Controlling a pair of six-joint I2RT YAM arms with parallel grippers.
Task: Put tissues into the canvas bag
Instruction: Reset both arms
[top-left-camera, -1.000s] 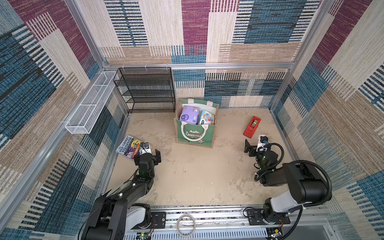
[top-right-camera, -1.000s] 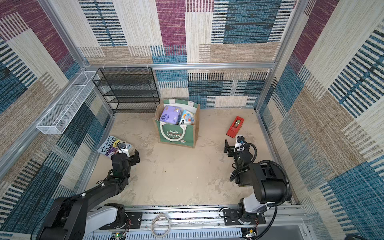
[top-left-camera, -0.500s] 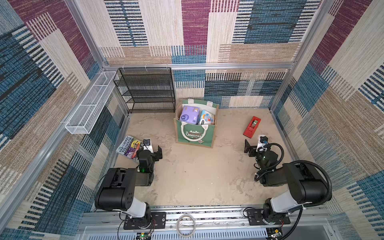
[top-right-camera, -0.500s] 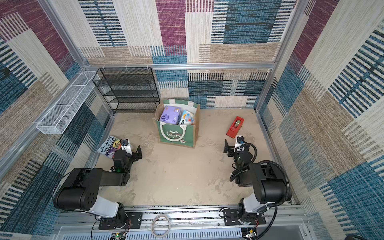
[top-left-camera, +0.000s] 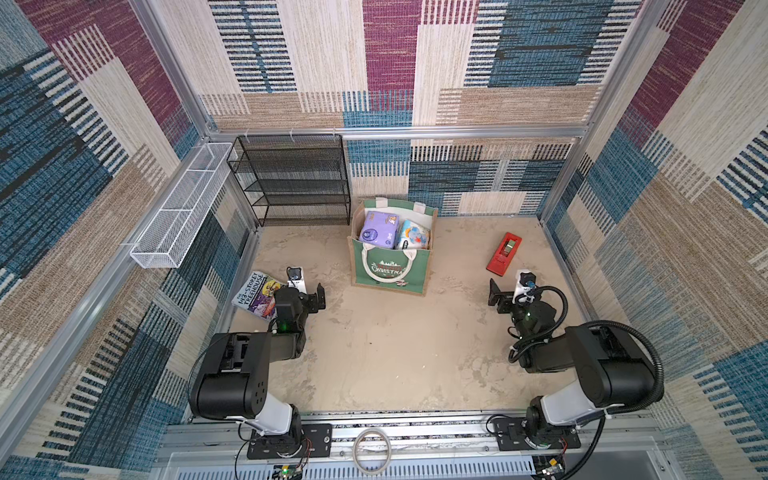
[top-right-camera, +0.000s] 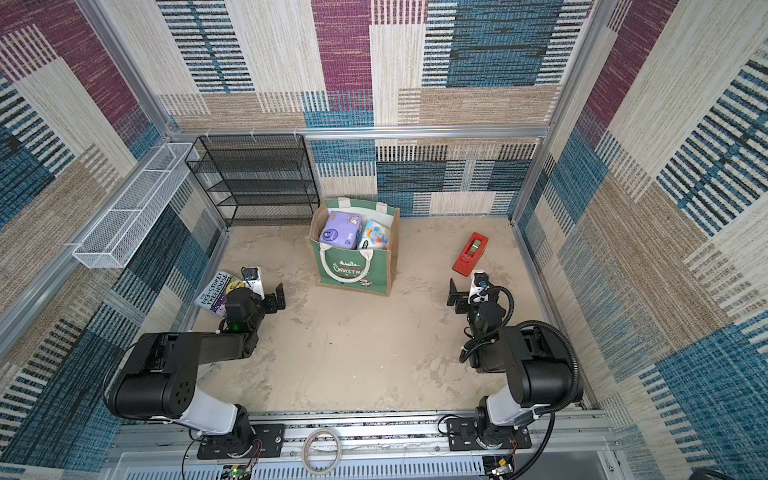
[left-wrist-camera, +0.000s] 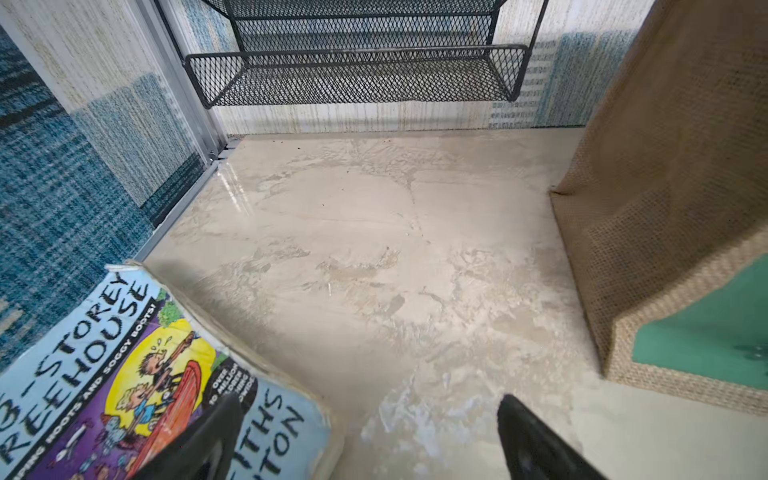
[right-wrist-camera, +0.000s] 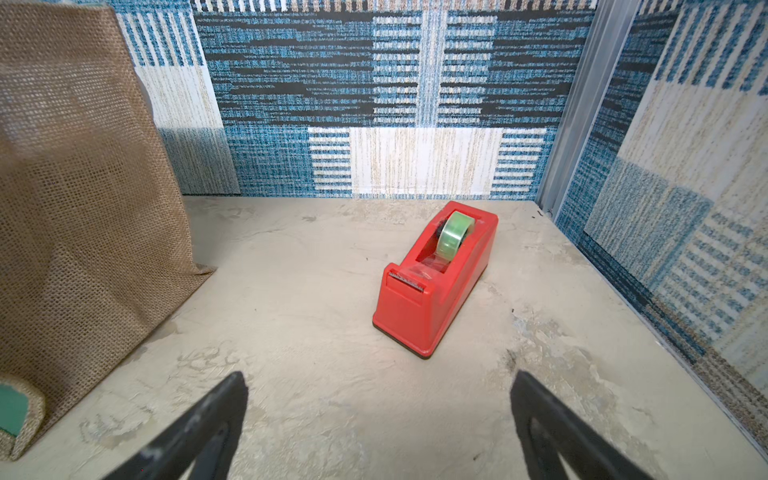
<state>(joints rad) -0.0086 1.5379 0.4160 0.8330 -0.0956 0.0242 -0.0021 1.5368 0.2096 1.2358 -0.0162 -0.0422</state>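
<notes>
Left wrist view shows the left tool (left-wrist-camera: 369, 401) spread wide and holding nothing, low over the bench (left-wrist-camera: 353, 249) beside a Treehouse book (left-wrist-camera: 104, 365). The right tool (right-wrist-camera: 379, 376) gapes just as wide, also empty, facing a red tape dispenser (right-wrist-camera: 436, 282). In both top views the canvas bag (top-left-camera: 390, 270) stands upright mid-bench with tissues (top-right-camera: 340, 228) inside: a lilac pack (top-left-camera: 377, 230) and an elephant-print pack (top-left-camera: 411, 237). I see none loose outside. They look light, soft and slick-wrapped; I'd pinch gently across the narrow sides.
</notes>
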